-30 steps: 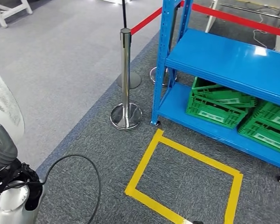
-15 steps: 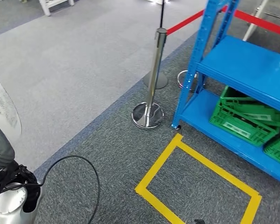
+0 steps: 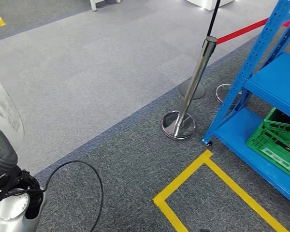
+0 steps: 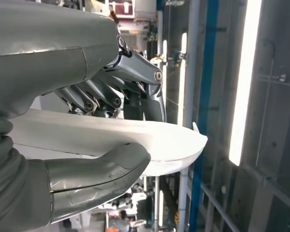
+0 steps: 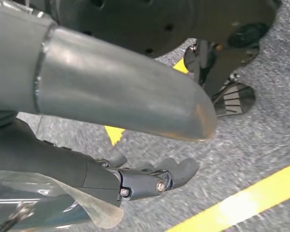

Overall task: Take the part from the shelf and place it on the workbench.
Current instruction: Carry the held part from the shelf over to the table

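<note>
A flat white part [image 4: 165,140] sits in my left hand [image 4: 74,63]; the thick thumb [image 4: 99,171] presses one face and the dark fingers [image 4: 136,67] the other. In the head view the same white part [image 3: 3,113] rises at the far left edge above my left hand [image 3: 3,157]. My right hand [image 5: 110,96] hangs over the grey carpet, its fingers [image 5: 162,181] apart from the thumb with nothing between them. The blue shelf [image 3: 267,82] stands at the right edge, well away from both hands.
Green crates [image 3: 278,140] lie on the shelf's lowest board. A chrome stanchion [image 3: 195,87] with a red belt [image 3: 242,31] stands left of the shelf. Yellow floor tape [image 3: 195,169] marks a box before it. A black cable [image 3: 81,166] loops by my left arm.
The camera has swung to the left: shelf, stanchion and tape box have slid toward the picture's right edge. My left hand and the white part keep their place in the picture.
</note>
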